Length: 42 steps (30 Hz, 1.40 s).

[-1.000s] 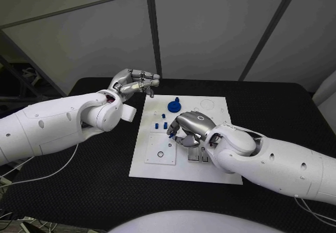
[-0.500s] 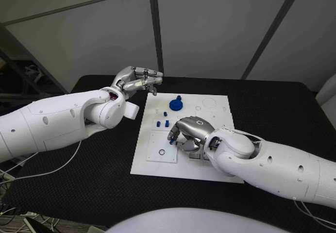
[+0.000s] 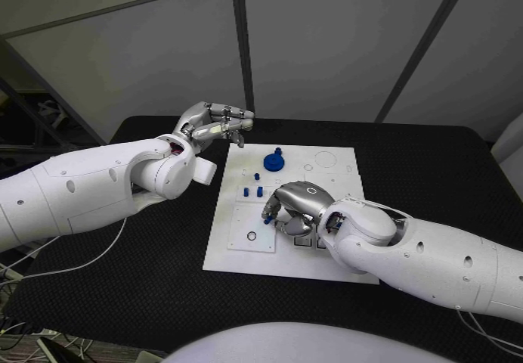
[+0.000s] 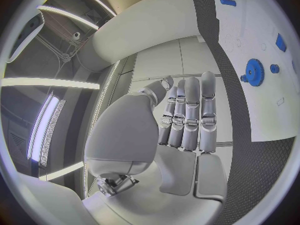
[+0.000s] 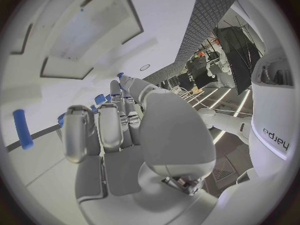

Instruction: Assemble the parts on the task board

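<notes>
My right hand (image 3: 296,203) hovers low over the middle of the task board (image 3: 332,261), fingers curled around what seems a small blue peg (image 3: 267,218), which next needs seating in its hole, while my left hand (image 3: 212,125) waits empty, fingers loosely curled, off the board's far-left corner.

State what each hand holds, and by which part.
Right hand pinches a small blue part at its fingertips over the task board; which end, I cannot tell. Left hand holds nothing, fingers curled.

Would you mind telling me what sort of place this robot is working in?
Probably a robotics lab or test cell: a black table carries a white task board with small blue parts, and plain grey panel walls stand behind.
</notes>
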{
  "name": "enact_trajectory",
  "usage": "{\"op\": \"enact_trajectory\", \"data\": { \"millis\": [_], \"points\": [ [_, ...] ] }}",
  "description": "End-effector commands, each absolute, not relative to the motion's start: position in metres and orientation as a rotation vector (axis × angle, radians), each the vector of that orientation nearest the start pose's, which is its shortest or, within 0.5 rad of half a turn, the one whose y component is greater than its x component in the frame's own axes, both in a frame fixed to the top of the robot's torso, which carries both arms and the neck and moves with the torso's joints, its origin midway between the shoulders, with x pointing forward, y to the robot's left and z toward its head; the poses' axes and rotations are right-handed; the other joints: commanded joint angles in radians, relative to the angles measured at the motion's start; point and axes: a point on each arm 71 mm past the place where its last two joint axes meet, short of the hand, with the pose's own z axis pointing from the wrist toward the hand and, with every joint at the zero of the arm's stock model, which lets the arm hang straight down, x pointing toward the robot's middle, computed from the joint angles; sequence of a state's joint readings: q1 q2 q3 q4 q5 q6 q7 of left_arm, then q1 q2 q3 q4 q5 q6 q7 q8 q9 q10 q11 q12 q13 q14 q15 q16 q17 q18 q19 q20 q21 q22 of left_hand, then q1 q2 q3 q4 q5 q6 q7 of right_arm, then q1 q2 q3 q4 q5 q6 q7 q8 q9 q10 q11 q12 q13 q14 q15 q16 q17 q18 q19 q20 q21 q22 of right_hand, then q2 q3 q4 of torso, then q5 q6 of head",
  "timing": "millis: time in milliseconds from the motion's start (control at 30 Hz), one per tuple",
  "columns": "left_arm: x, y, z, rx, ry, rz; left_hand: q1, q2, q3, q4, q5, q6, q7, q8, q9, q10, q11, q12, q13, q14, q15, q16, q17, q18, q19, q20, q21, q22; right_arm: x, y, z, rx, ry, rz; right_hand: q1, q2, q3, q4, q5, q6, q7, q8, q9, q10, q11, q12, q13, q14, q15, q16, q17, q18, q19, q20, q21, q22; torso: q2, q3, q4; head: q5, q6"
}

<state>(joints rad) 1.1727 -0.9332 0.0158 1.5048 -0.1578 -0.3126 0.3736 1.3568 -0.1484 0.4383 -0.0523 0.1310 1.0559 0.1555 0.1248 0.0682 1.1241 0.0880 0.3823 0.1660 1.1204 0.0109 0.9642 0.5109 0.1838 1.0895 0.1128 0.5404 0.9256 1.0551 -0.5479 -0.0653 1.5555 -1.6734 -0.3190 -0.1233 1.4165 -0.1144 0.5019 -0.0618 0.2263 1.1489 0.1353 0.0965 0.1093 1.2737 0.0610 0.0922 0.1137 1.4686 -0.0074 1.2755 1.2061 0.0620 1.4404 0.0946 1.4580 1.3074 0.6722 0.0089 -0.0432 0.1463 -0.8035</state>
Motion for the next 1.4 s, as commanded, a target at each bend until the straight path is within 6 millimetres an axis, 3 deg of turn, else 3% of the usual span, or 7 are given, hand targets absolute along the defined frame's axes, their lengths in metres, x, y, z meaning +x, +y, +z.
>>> {"op": "enact_trajectory", "data": {
  "millis": [33,667,767,900,1400],
  "points": [
    [0.4932,0.2587,-0.1682,-0.99,1.388,-1.438,-0.004,0.008,-0.007,0.001,0.002,0.0,0.006,0.004,-0.001,-0.008,-0.003,0.004,0.002,-0.005,0.003,-0.005,-0.002,-0.003,-0.006,0.001,-0.006,-0.002,0.4147,-0.039,-0.2397,-0.476,1.665,0.899,-0.002,0.006,-0.007,0.0,0.004,0.004,0.004,0.002,0.001,0.001,0.004,-0.004,0.001,0.045,-0.007,0.002,-0.001,-0.02,0.002,0.001,0.003,0.124,0.0,0.0,0.0007,0.0,-0.001],
    [0.4927,0.2579,-0.1681,-0.988,1.396,-1.447,-0.004,0.009,-0.008,0.002,0.002,0.0,0.006,0.004,-0.001,-0.008,-0.003,0.004,0.002,-0.005,0.004,-0.005,-0.003,-0.003,-0.006,0.001,-0.006,-0.002,0.4137,-0.0311,-0.243,-0.517,1.701,0.873,-0.012,0.004,-0.016,0.003,0.003,-0.007,0.009,-0.007,0.0,-0.009,0.009,-0.014,0.003,0.043,-0.003,0.001,-0.007,-0.019,-0.003,0.003,-0.001,0.12,0.0,-0.0003,0.0007,0.0,-0.002],
    [0.4925,0.2577,-0.168,-0.987,1.397,-1.45,-0.004,0.009,-0.008,0.002,0.002,0.0,0.005,0.004,-0.001,-0.008,-0.003,0.005,0.003,-0.005,0.004,-0.005,-0.003,-0.003,-0.006,0.002,-0.007,-0.002,0.4148,-0.0315,-0.2442,-0.514,1.713,0.857,-0.027,-0.003,-0.023,0.01,0.011,-0.035,0.02,-0.023,-0.005,-0.044,0.019,-0.03,-0.002,0.041,0.006,-0.002,-0.015,-0.017,-0.012,0.009,-0.008,0.111,0.0,-0.0005,0.0012,-0.001,-0.003],
    [0.4924,0.2581,-0.1681,-0.988,1.399,-1.45,-0.004,0.009,-0.008,0.002,0.002,0.0,0.005,0.004,-0.001,-0.008,-0.003,0.005,0.003,-0.005,0.004,-0.005,-0.003,-0.003,-0.006,0.002,-0.007,-0.002,0.4158,-0.0325,-0.2444,-0.508,1.714,0.848,-0.049,-0.027,-0.032,0.018,0.028,-0.105,0.045,-0.037,-0.019,-0.143,0.048,-0.031,-0.022,0.034,0.03,-0.008,-0.031,-0.011,-0.031,0.028,-0.025,0.091,-0.001,-0.0005,0.0002,0.001,-0.004],
    [0.493,0.2589,-0.1686,-0.99,1.403,-1.448,-0.005,0.009,-0.009,0.002,0.002,0.0,0.005,0.005,-0.001,-0.009,-0.003,0.005,0.003,-0.005,0.004,-0.005,-0.004,-0.003,-0.006,0.002,-0.007,-0.002,0.415,-0.0382,-0.2347,-0.435,1.607,0.897,-0.055,-0.04,-0.046,0.019,0.032,-0.132,0.046,-0.03,-0.024,-0.203,0.059,-0.02,-0.031,0.026,0.039,-0.017,-0.055,0.001,-0.068,0.043,-0.059,0.052,0.0,0.0011,-0.0008,0.0,0.001]
  ]
}}
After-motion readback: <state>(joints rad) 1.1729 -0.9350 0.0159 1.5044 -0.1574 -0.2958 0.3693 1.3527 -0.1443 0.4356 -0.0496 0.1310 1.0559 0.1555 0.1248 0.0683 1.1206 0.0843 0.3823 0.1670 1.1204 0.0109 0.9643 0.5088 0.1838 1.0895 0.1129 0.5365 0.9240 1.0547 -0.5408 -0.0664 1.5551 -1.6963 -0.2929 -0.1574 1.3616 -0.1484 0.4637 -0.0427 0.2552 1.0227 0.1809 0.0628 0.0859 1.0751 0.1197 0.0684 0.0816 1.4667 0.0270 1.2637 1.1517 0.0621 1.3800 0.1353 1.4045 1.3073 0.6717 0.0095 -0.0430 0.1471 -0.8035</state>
